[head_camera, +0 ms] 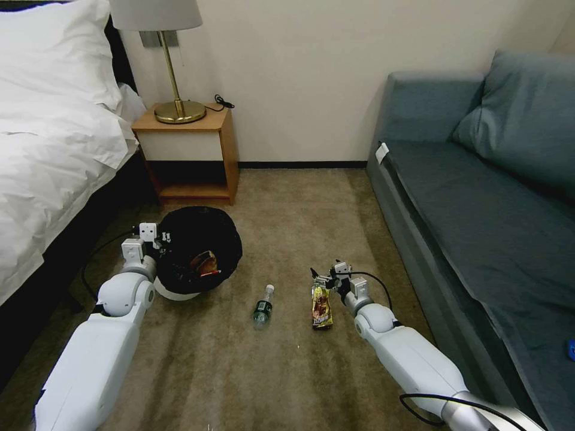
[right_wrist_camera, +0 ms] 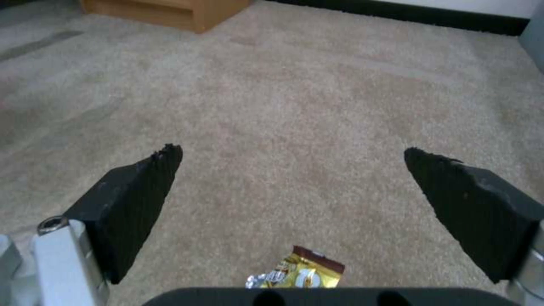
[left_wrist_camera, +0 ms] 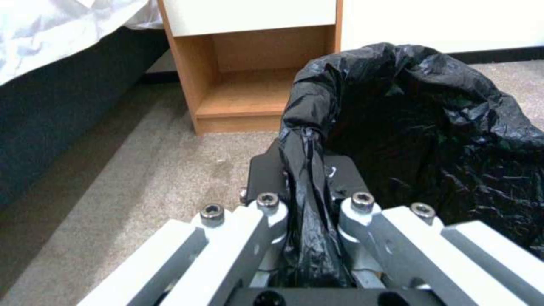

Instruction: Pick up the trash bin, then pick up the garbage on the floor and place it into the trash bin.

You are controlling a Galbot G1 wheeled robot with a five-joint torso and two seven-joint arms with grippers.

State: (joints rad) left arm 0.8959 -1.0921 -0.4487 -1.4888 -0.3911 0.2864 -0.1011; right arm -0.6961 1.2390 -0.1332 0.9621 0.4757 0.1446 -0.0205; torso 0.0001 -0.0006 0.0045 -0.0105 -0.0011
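Note:
The trash bin (head_camera: 197,257), white with a black bag liner (left_wrist_camera: 431,127), hangs tilted beside the nightstand, held at its rim by my left gripper (head_camera: 157,239), which is shut on the rim and liner (left_wrist_camera: 309,170). Red and orange wrappers lie inside the bin (head_camera: 206,263). On the carpet lie a clear plastic bottle (head_camera: 262,307) and a yellow-brown snack packet (head_camera: 321,307). My right gripper (head_camera: 321,280) hovers open just above the packet's far end; in the right wrist view the packet (right_wrist_camera: 300,274) sits below the spread black fingers (right_wrist_camera: 136,199).
A wooden nightstand (head_camera: 191,149) with a brass lamp (head_camera: 173,78) stands against the wall behind the bin. The bed (head_camera: 54,137) runs along the left, a blue-grey sofa (head_camera: 479,197) along the right. Carpet lies open between them.

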